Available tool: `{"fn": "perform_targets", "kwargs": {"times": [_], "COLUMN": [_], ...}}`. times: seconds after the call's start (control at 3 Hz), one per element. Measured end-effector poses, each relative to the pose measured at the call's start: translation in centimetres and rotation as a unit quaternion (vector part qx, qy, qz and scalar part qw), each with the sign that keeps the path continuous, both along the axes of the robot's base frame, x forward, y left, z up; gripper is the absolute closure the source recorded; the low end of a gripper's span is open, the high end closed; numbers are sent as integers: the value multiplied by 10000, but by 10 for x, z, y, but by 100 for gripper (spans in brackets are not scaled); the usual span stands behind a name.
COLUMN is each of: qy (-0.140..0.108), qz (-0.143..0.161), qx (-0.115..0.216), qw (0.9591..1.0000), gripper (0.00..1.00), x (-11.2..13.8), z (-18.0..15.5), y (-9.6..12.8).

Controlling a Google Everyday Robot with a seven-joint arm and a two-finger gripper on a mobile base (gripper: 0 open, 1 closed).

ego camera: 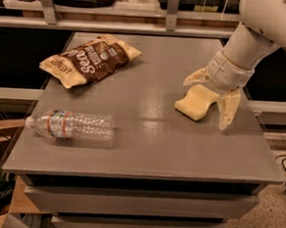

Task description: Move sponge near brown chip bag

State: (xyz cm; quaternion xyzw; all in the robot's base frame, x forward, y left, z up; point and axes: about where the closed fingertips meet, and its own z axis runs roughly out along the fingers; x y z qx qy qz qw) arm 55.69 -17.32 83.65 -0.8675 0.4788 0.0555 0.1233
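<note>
Pincer (205, 104) low over the right part of the counter (155, 151), fingers spread apart. Sponge (192, 105) lies flat between them, one finger at its far-left edge, the other just off its right side. Brown chip bag (90, 59) sits well left of the pincer, further back. Water bottle (73, 125) lies on its side, left and nearer.

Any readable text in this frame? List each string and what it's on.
"Sea": large white lettering on the brown chip bag. The rest of that lettering and the small print near its edge are too blurred to read.
Water bottle: its label shows only a coloured band, with nothing readable.
Sponge: plain, no marks.
Gripper: open, with fingers on either side of the sponge at the right. No text on it.
</note>
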Motion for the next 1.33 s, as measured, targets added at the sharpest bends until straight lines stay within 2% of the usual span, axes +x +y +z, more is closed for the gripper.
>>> {"fn": "perform_targets", "kwargs": {"times": [1.0,1.33], "qy": [35,34], "qz": [-27,-27], "qx": [-48,-48], "qw": [10000,10000], "gripper": [87,100], "x": [3,3], "z": [-1,0], "y": [-2,-2]}}
